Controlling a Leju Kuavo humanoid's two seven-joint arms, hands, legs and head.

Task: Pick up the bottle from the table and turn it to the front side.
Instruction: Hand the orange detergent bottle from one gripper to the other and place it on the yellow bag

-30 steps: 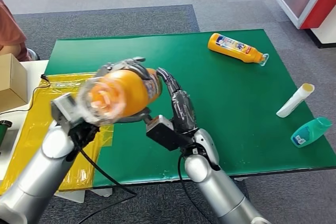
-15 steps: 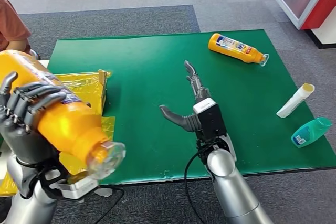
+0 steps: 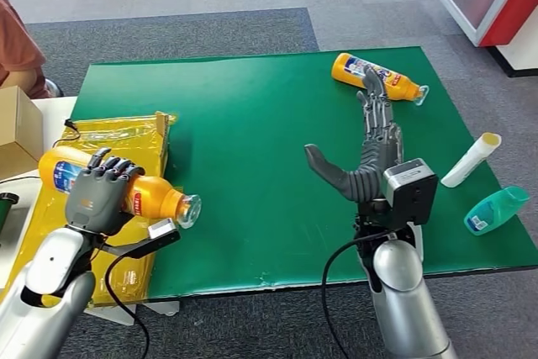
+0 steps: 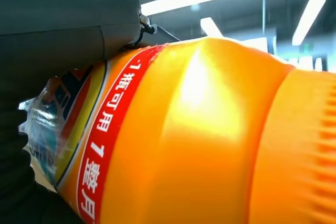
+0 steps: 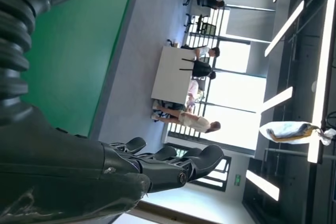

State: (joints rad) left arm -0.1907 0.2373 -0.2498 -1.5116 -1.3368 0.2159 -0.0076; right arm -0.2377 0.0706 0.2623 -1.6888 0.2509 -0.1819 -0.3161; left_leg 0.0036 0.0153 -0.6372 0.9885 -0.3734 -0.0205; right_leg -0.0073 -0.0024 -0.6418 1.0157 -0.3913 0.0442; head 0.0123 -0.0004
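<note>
My left fingers (image 3: pixel 108 170) wrap over the orange bottle (image 3: pixel 149 197), left hand (image 3: pixel 95 199) holding it on its side above the yellow bag (image 3: pixel 127 136) at the surface's (image 3: pixel 254 124) left end. My right hand (image 3: pixel 368 166) hangs high above the green, fingers spread, holding nothing, overlapping another orange bottle (image 3: pixel 377 77) only in the head view.

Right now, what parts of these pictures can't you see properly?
- Orange plastic bottle held by the left hand: head view, the fingers cover its middle and its label.
- Far orange bottle lying on the green mat: head view, the right hand overlaps it.
- Small teal bottle: its label print is too small.
</note>
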